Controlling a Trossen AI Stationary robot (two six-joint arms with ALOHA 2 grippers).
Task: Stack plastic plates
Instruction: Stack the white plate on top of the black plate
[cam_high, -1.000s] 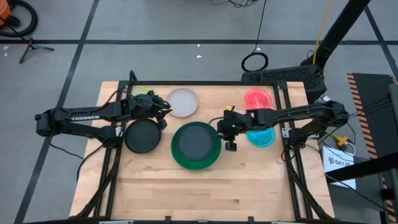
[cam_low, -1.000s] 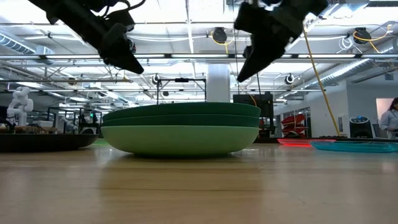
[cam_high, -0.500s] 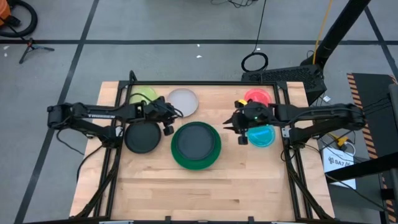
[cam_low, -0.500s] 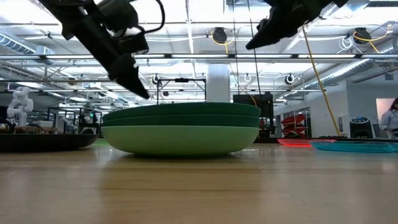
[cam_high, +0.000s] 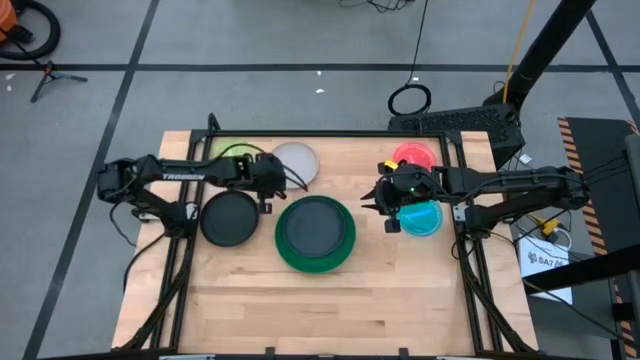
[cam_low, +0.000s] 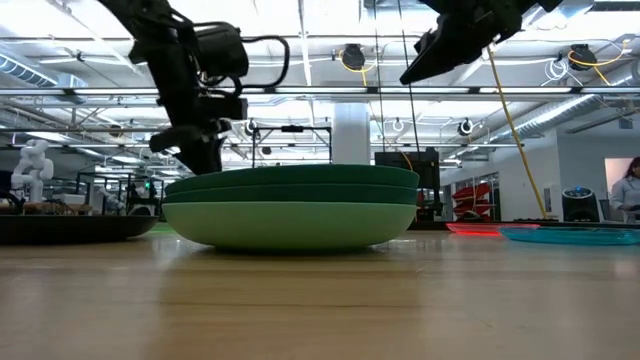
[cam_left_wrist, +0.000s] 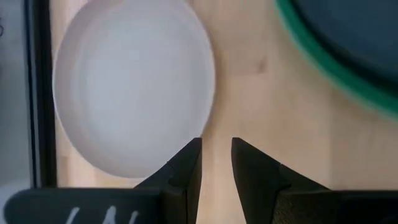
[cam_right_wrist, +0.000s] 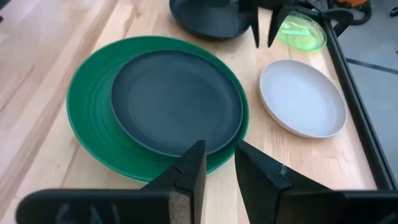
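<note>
A: So where do the plates sit?

B: Mid-counter (cam_high: 250, 300) there is a stack: a dark grey plate (cam_high: 314, 225) on top of the large green plates (cam_high: 288, 255). From the low view that stack shows two dark green rims over a mint one (cam_low: 290, 225).

A: And the others?

B: A black plate (cam_high: 228, 218) lies just left of the stack. A white plate (cam_high: 296, 163) is at the far edge, with a lime plate (cam_high: 226, 155) beside it, partly under the left arm. On the right side, a red plate (cam_high: 414, 157) lies at the far edge and a cyan plate (cam_high: 424, 218) lies just nearer than it.

A: What about the left gripper (cam_high: 266, 193)?

B: It hangs above the counter between the white plate and the black plate. In its wrist view its fingers (cam_left_wrist: 186, 168) stand a narrow gap apart, holding nothing, right at the white plate's rim (cam_left_wrist: 134, 99).

A: The right gripper (cam_high: 378, 208)?

B: It is raised, between the stack and the cyan plate, pointing toward the stack. Its fingers (cam_right_wrist: 191, 168) are also only narrowly apart and empty.
</note>
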